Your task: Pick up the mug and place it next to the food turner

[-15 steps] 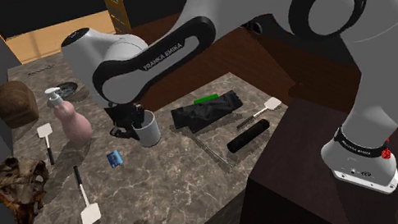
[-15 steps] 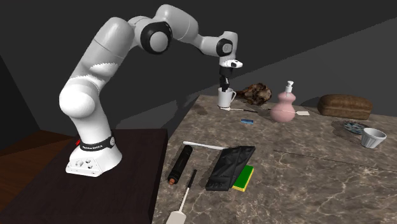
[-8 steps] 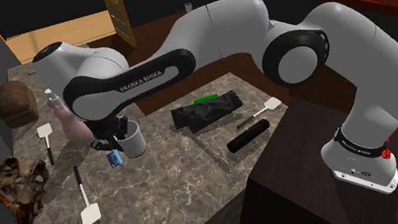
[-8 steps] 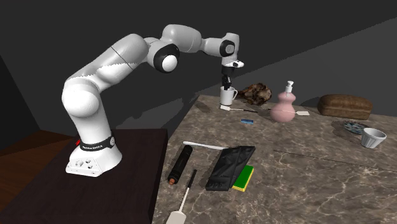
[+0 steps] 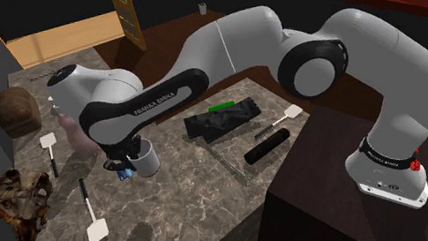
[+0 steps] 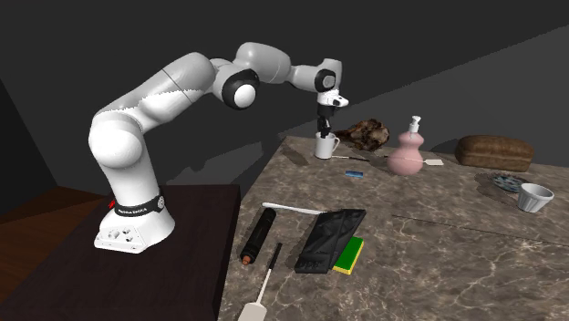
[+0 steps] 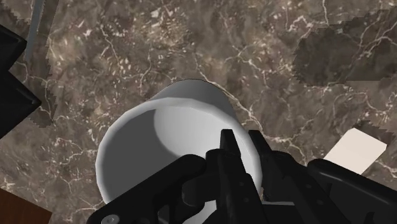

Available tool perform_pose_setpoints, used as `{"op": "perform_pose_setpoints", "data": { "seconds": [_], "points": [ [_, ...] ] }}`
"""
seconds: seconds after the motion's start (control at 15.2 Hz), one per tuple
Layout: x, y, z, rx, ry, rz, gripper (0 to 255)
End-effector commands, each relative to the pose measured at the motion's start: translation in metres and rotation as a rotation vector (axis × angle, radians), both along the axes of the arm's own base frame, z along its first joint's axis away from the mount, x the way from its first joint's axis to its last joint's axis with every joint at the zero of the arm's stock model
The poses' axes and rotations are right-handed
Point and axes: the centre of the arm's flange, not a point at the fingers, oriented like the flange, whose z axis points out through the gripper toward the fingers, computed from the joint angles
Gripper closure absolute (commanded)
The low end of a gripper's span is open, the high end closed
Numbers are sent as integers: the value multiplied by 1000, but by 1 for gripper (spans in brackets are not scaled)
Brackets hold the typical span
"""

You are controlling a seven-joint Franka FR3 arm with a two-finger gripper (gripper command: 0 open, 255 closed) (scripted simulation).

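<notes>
The jaws pinch the mug [image 7: 159, 146] by its rim; it looks hard and slippery. Shoulder view: turner [image 5: 89, 208] at its 8 o'clock.

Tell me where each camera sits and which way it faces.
Shoulder view: beside the stand, looking down over the table; whole arm shows.
Second exterior view: off the table's side, facing across it, stand at its left; arm shows.
Wrist view: on the hand, looking down into the mug; gripper shows.
All share the mug.
</notes>
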Motion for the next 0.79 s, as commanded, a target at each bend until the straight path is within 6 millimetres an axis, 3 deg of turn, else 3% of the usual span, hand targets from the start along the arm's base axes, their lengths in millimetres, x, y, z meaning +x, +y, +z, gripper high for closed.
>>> {"op": "perform_pose_setpoints", "data": {
  "seconds": [0.0,0.73],
  "points": [
    [0,-1,-10,1,-1,0,255],
    [0,-1,-68,1,-1,0,255]
  ]
}}
